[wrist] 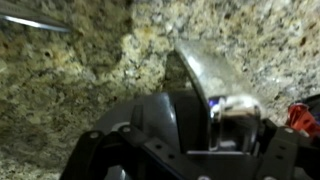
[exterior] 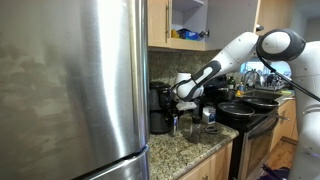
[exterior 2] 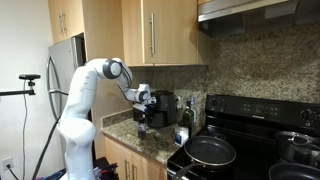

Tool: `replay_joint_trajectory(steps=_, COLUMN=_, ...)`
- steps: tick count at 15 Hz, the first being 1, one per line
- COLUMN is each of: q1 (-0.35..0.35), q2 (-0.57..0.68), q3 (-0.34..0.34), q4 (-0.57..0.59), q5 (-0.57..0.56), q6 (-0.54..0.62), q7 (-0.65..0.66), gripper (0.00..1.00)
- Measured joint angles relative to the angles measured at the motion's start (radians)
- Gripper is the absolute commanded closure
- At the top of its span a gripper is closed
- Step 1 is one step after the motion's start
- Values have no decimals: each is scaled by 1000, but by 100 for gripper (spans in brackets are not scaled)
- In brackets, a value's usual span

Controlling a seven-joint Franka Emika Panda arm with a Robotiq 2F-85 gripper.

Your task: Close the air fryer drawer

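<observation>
- The air fryer (exterior 2: 163, 105) sits at the back of the granite tabletop (exterior 2: 152, 141), against the wall under the wooden cabinets (exterior 2: 150, 35). It is between the fridge (exterior: 70, 80) and the stove (exterior 2: 255, 140).
- From where I stand, the drawer blurs into the black body, so I can't say how far out it is.
- The hand (exterior 2: 143, 101) hangs just in front of the air fryer, on its fridge side and low, at about the height of the lower front. I cannot tell whether it is touching.
- The hand is open. The wrist view is blurred, showing mostly dark finger housings, speckled granite and something shiny.
- My main worry is an off-centre push. That could twist the light appliance or slide it back on the smooth stone instead of seating the drawer.
- A push that lands too high would meet the body rather than the drawer and do nothing useful.
- A bottle (exterior 2: 185, 115) and some small jars (exterior: 192, 122) stand near the air fryer. A sideways sweep of the arm could knock them over.
- A frying pan (exterior 2: 210, 151) sits on the stove just beside the tabletop edge, so a sliding appliance has little room on that side.
- The room is an ordinary kitchen with warm wood, a speckled stone backsplash (exterior 2: 265, 60) and even lighting.
</observation>
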Motion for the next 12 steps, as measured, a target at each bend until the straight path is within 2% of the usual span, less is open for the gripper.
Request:
replay_joint_trajectory(steps=5, q1=45, q2=98, q3=-58, q4=134, q5=-119, q6=67, q7=51, gripper=0)
replay_joint_trajectory(steps=9, q1=95, q2=100, q3=-106, q4=136, q5=-199, q6=91, q7=77, gripper=0)
replay_joint_trajectory(steps=12, q1=100, q2=96, q3=-107, q4=138, q5=-190, q6=82, q7=80, gripper=0)
